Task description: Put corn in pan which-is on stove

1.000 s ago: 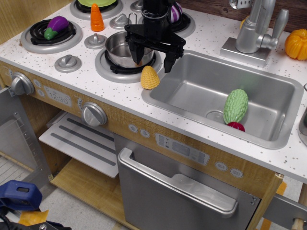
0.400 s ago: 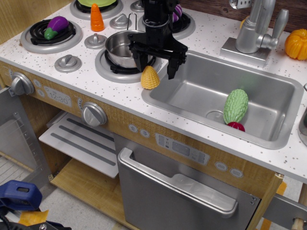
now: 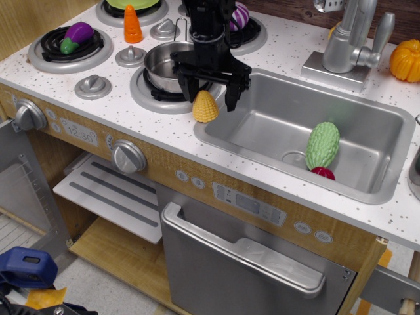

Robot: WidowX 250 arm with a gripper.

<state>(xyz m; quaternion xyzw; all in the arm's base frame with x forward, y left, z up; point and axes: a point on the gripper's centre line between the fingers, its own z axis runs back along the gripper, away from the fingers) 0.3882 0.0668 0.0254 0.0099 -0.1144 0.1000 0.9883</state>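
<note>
Yellow corn (image 3: 205, 106) sits on the white speckled stove (image 3: 85, 105) top, right at the edge of the front burner — just beside the sink (image 3: 367, 131) corner. Black gripper (image 3: 207, 96) hangs directly over it, fingers spread wide with one on each side of the cob, nothing grabbed. Shiny pan (image 3: 164, 67) is on that same burner, just behind the corn. Green bumpy veggie (image 3: 322, 146) lies in the sink.

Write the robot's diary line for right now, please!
gripper: open, above corn | corn: on counter beside pan | pan: on stove, empty
</note>
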